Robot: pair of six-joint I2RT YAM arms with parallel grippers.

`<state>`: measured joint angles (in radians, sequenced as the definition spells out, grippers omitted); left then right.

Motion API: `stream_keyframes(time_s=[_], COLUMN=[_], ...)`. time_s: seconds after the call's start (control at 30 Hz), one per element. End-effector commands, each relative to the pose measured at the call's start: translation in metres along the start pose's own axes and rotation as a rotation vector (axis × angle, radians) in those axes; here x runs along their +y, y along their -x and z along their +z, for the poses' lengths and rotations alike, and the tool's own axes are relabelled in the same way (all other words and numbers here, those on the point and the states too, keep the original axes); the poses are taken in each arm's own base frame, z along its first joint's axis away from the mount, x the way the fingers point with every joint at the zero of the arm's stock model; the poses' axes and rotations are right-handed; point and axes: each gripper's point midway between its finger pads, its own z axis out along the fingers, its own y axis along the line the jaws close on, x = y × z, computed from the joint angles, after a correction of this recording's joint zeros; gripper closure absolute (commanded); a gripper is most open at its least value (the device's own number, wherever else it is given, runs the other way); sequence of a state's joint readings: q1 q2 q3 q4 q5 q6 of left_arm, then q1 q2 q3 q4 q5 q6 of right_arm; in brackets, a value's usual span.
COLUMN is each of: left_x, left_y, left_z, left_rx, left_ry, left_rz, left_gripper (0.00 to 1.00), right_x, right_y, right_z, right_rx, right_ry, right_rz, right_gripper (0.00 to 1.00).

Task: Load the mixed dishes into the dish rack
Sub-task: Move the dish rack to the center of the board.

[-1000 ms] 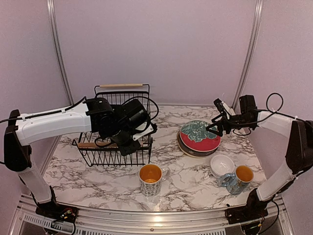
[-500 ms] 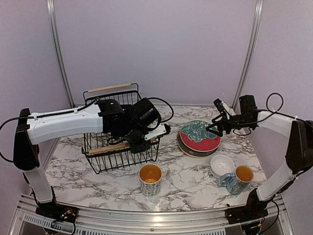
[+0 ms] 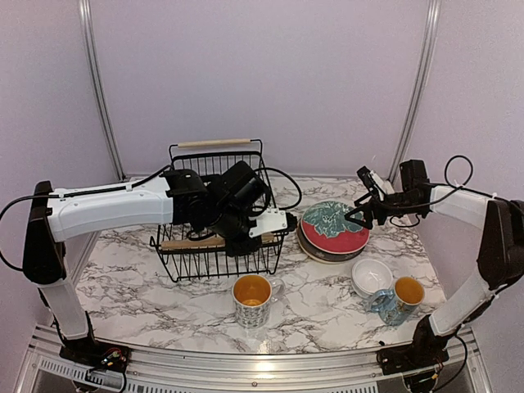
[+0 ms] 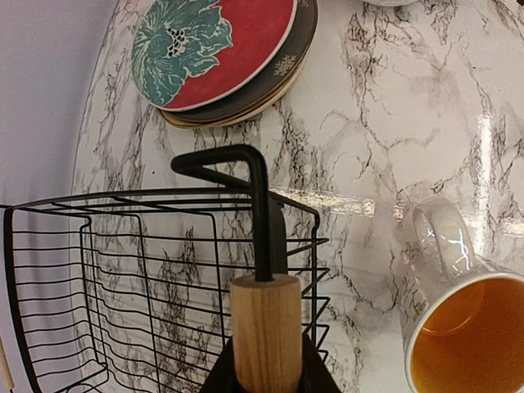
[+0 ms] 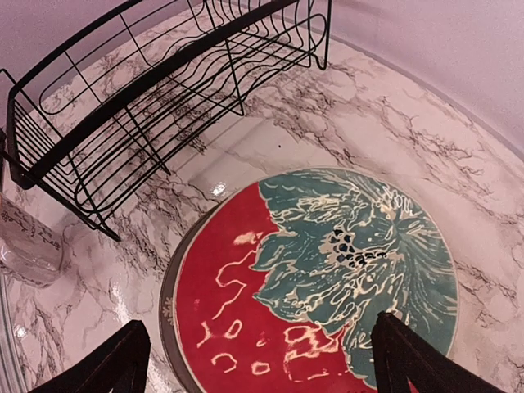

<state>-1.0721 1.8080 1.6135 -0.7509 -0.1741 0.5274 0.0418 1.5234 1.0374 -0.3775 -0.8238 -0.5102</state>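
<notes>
The dish rack, a black wire basket, stands left of centre. My left gripper is shut on its near wooden handle, close to the handle's right end. The red plate with the teal leaf tops a stack on a dark grey plate, just right of the rack. Above that red plate my right gripper hangs open, fingers apart and holding nothing. White bowls sit at the front right beside one orange-lined mug. The other mug stands in front of the rack.
The rack's far wooden handle is near the back wall. Purple walls enclose the marble table on three sides. The front mug is close to the rack's near right corner.
My left gripper has carried the rack to the right by its handle, nearer the plate stack, and closed tighter on it. The right arm has not moved.
</notes>
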Motion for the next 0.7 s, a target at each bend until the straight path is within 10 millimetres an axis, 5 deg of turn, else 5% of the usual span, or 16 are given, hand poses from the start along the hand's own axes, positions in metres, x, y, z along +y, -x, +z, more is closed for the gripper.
stream_keyframes(time_s=[0.0,0.2,0.4,0.67], left_x=[-0.029,-0.028,0.000,0.038], left_y=[0.040,0.032,0.037,0.075], left_z=[-0.007,-0.005,-0.005,-0.065], left_rx=[-0.204,-0.177,-0.159,-0.273], left_ry=[-0.134,-0.119,0.014,0.173], left_rz=[0.176,0.149,0.054,-0.034], left_gripper=[0.91,0.89,0.67,0.48], right_x=[-0.002,-0.004,-0.004,0.002], right_y=[0.008,0.005,0.006,0.025], right_z=[0.001,0.003,0.003,-0.011], right_rx=[0.006,0.014,0.013,-0.029], right_ry=[-0.005,-0.002,0.000,-0.014], right_rz=[-0.024,-0.016,-0.015,-0.040], right_gripper=[0.08,0.08,0.08,0.08])
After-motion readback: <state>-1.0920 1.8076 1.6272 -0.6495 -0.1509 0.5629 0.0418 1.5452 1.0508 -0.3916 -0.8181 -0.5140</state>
